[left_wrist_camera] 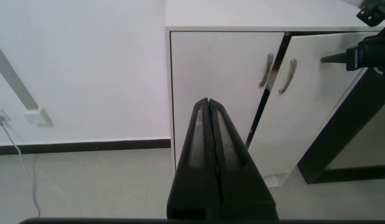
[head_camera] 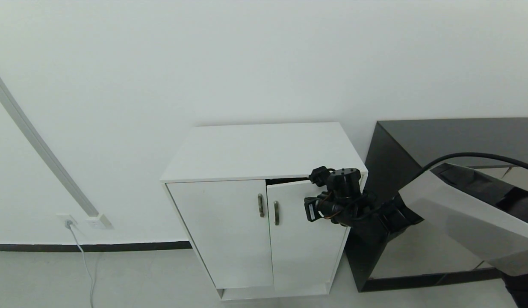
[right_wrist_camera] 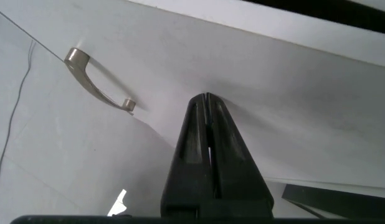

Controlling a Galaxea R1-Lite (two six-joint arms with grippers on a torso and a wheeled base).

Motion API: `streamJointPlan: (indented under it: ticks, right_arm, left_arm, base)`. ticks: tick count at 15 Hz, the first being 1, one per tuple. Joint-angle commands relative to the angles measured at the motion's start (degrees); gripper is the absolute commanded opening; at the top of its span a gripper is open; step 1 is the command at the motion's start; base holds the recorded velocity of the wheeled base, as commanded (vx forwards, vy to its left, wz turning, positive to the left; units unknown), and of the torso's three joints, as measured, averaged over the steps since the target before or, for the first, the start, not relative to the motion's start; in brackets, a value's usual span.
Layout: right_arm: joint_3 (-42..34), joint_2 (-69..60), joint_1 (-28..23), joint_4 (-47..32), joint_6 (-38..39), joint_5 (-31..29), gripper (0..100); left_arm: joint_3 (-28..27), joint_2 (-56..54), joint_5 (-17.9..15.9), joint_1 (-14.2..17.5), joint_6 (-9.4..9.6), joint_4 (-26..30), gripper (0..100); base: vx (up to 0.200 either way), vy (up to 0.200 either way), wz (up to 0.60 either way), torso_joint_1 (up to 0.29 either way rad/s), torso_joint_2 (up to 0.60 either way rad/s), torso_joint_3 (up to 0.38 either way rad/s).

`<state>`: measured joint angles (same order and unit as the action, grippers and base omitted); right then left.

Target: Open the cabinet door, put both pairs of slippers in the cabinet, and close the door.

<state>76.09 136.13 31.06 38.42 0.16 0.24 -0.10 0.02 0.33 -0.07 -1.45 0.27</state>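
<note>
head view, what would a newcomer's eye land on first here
The white two-door cabinet against the pale wall draws the eye first, its right door slightly ajar with a dark gap along the top. The right gripper, fingers shut, sits close against that door's upper face, beside the curved metal handle. A glossy black cabinet stands just to the right.

The cabinet [head_camera: 264, 149] stands against the wall. Its left door [head_camera: 223, 231] and right door [head_camera: 302, 252] sit side by side, and the right door's top edge stands out from the frame. A side unit [head_camera: 439, 137] sits just beside the cabinet at its 3 o'clock. A wall socket [head_camera: 68, 221] lies well apart at 9 o'clock. The right gripper [right_wrist_camera: 207, 98] is before the right door, at 3 o'clock from its handle [head_camera: 276, 212].
</note>
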Motion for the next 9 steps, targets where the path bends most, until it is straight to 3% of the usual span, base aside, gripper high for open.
streamJointPlan:
  ticks: [1, 9]
  right_arm:
    - [1.0, 0.9, -0.3, 0.0, 0.0, -0.1, 0]
    - [2.7, 1.9, -0.7, -0.6, 0.0, -1.6, 0]
  left_arm:
    - [0.0, 0.1, 0.0, 0.0, -0.04, 0.0, 0]
    - [0.0, 0.1, 0.0, 0.0, -0.04, 0.0, 0]
  base:
    - [0.0, 0.0, 0.0, 0.0, 0.0, 0.0]
    - [0.0, 0.0, 0.0, 0.0, 0.0, 0.0]
